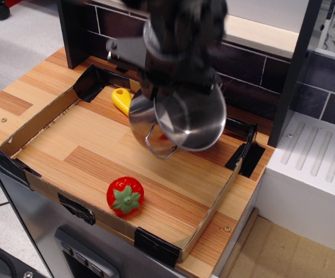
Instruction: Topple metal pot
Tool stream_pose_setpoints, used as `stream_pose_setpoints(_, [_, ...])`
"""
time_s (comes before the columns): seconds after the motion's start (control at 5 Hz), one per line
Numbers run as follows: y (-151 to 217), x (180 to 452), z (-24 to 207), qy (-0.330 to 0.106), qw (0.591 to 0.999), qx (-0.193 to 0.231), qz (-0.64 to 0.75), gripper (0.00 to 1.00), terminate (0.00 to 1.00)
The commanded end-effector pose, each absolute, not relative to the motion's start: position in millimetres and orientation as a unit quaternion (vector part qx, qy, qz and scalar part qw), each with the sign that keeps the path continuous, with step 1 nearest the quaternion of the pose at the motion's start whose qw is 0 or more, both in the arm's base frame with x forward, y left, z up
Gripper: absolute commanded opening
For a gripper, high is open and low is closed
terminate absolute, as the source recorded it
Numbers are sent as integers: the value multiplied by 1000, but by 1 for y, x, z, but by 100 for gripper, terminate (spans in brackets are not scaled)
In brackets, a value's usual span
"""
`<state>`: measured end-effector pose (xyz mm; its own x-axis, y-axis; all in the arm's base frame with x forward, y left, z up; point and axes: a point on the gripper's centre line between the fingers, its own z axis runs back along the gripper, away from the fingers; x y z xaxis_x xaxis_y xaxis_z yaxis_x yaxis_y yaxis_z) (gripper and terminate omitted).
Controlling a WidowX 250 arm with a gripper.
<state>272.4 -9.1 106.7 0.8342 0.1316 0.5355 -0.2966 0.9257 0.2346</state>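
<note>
- Observation.image has the gripper (176, 78) clamped on the metal pot's (179, 121) rim, pot hanging tilted above the tray's (22, 130) right half, mouth facing the camera — likely tipped ready to land on its side.
- Shiny steel, wire loop handle dangling; strawberry (125, 195) sits well apart below.

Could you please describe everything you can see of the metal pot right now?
The pot is a shiny steel cylinder, tipped so its open mouth faces the camera and its reflective inside shows. A thin wire loop handle hangs at its lower rim; a second handle isn't visible. The blurred dark gripper covers its upper rim, seemingly holding it, though the jaws can't be made out. The pot sits over the back right of the wooden tray; whether it touches the floor is unclear.
</note>
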Motion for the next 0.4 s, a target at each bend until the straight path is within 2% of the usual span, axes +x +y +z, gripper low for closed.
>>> stream_pose_setpoints(0.0, [-15,271,74,-307,925,217,55,0,0])
stream_pose_setpoints(0.2, [-27,269,74,-283,938,189,72,0,0])
